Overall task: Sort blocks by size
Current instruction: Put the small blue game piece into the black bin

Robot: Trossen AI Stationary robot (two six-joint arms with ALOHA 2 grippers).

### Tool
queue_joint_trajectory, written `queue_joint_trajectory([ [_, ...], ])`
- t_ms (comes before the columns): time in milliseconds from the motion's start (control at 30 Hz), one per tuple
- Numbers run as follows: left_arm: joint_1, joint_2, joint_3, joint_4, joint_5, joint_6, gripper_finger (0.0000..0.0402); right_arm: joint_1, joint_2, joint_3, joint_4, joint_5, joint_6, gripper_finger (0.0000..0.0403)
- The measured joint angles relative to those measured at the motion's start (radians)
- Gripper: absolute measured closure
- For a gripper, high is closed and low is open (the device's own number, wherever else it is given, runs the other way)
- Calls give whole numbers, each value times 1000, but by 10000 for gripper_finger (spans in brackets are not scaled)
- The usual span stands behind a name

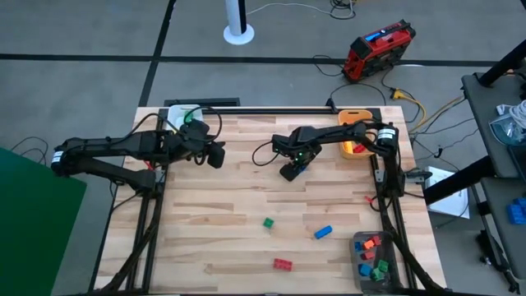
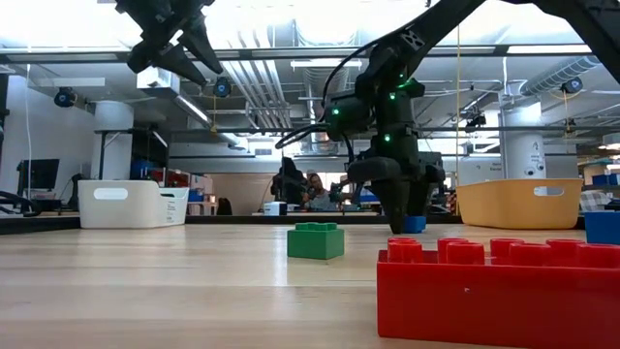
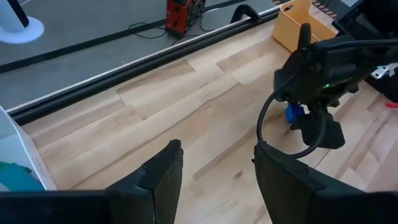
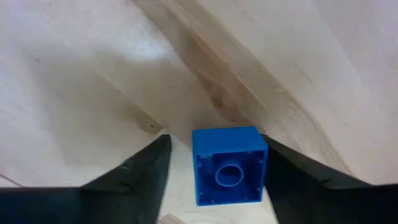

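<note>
Your blue brick point(image 4: 229, 165) is sitting between the right gripper's point(image 4: 214, 171) two fingers, hollow underside facing the wrist camera. One finger point(image 4: 292, 171) is touching its edge, the other point(image 4: 140, 171) is standing a little off, so the jaws are only part-closed and I cannot tell whether you are truly gripping it. From the low view that same brick point(image 2: 415, 224) is showing just under the gripper point(image 2: 399, 208), down at the tabletop near mid-table; overhead, the gripper point(image 1: 292, 170) is pointing down there and hiding the brick.

Moving outward, three loose blocks are lying toward the front of the table point(image 1: 214, 205): a green one point(image 1: 269, 223), a blue one point(image 1: 323, 233) to its right, and a red one point(image 1: 283, 264) nearest the front edge. They are lying well apart from each other. The grey bin point(image 1: 362, 238) at the front right corner is holding a mix of red, blue, green and orange blocks. The yellow bin point(image 1: 352, 116) is sitting at the back right, partly under your right arm. The white bin point(image 1: 175, 113) is sitting at the back left.

Your left gripper point(image 3: 214, 171) is hanging above the table at back left, just beside the white bin, fingers spread wide and holding nothing.
</note>
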Motion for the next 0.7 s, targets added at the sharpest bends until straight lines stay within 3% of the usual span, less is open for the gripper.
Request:
queue_joint_trajectory([
  [167, 0, 13, 0, 1, 0, -3, 227, 0, 0, -1, 3, -10, -1, 276],
  [467, 0, 57, -1, 1, 0, -3, 227, 17, -115, -6, -42, -30, 60, 275],
  [700, 0, 70, -1, 4, 0, -2, 227, 183, -341, -6, -103, -107, 271, 275],
])
